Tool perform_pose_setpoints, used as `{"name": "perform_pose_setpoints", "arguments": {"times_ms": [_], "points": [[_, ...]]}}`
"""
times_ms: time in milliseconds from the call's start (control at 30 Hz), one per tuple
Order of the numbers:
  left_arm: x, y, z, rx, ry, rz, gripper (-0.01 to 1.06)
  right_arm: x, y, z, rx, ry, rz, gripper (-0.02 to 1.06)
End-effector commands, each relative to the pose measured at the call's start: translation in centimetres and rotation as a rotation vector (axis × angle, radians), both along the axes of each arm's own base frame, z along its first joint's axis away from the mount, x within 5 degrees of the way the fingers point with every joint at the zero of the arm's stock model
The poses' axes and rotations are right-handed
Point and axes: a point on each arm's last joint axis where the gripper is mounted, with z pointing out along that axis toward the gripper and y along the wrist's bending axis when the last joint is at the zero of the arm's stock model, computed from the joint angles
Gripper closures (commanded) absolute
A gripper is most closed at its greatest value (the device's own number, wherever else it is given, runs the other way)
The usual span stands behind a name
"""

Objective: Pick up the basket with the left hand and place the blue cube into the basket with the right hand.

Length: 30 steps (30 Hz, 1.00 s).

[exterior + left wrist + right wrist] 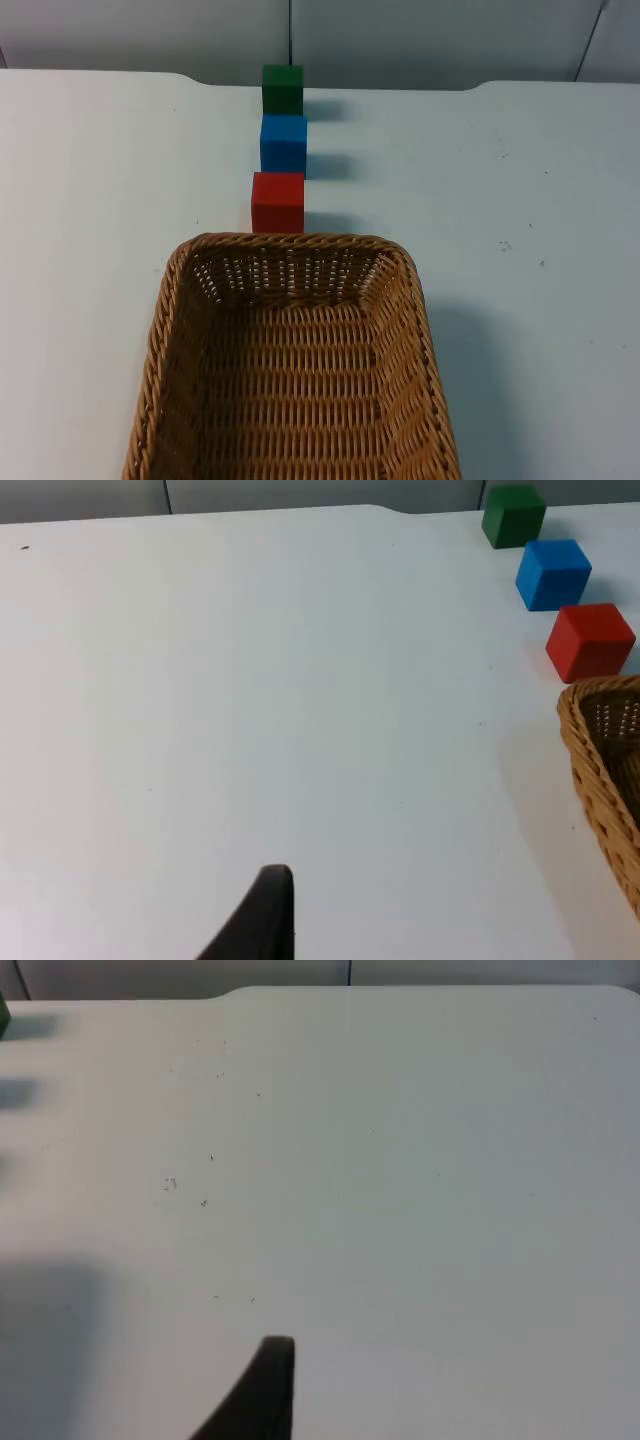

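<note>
A brown wicker basket [290, 241] stands on the white table at the near middle, with nothing in it. Behind it three cubes form a row running away from me: red [278, 201] closest to the basket, then the blue cube [284, 143], then green [283, 89]. In the left wrist view the blue cube [553, 574] sits between the green [513, 515] and red [590, 641] ones, the red one next to a corner of the basket [600, 770]. My left gripper [268, 915] hangs over bare table, well off to the side of basket and cubes. My right gripper [268, 1390] is over bare table too, holding nothing.
The grey partition wall [420, 40] closes the table's far edge just behind the green cube. Bare white table top [90, 200] stretches to the left and right [520, 200] of the cube row and the basket.
</note>
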Motion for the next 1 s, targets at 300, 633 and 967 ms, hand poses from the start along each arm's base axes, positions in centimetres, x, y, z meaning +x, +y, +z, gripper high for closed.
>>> {"name": "perform_pose_setpoints", "arguments": {"times_ms": [300,633,967], "points": [[0.3,-0.4,0.2,-0.05,0.004,-0.03,0.0,0.0,0.0,-0.1,-0.001,-0.008,-0.007,0.0],[2.4,-0.7,1.9,-0.079,0.041,-0.038,0.0,0.0,0.0,-0.1,-0.001,-0.008,-0.007,0.0],[6.0,-0.9,4.7,-0.088,0.052,-0.045,0.0,0.0,0.0,-0.1,-0.001,-0.008,-0.007,0.0]]}}
